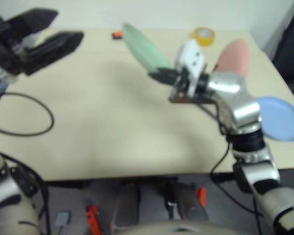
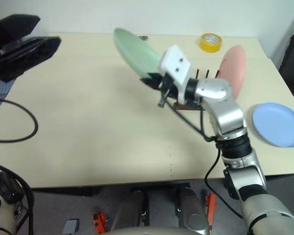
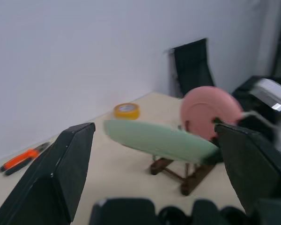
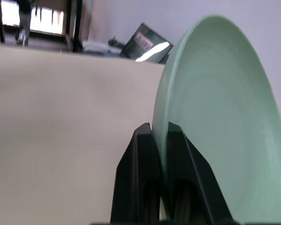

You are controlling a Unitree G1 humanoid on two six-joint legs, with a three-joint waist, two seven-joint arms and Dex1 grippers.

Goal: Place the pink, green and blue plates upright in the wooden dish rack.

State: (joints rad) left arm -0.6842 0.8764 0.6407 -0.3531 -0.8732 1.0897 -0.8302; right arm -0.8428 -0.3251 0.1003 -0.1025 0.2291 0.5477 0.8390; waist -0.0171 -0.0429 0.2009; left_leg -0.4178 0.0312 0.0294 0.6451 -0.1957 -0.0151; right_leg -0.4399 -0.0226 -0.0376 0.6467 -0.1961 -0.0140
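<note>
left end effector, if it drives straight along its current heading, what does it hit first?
Most likely the green plate, which the right end effector holds by its rim across the open left end effector's line. Behind it stand the pink plate and the wooden dish rack. Depth is hard to judge.

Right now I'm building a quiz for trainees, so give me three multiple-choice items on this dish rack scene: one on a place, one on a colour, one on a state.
1. Where is the pink plate?
A. Flat on the table
B. Standing in the wooden dish rack
C. In the left gripper

2. What colour is the plate the right gripper holds?
A. Green
B. Blue
C. Pink

3. How are the left gripper's fingers?
A. Shut on a plate
B. Open, holding nothing
C. Shut on tape

Key: 1 B, it stands upright among the pegs. 2 A, the fingers pinch the green plate's rim. 3 B, its fingers stand wide apart.
</note>
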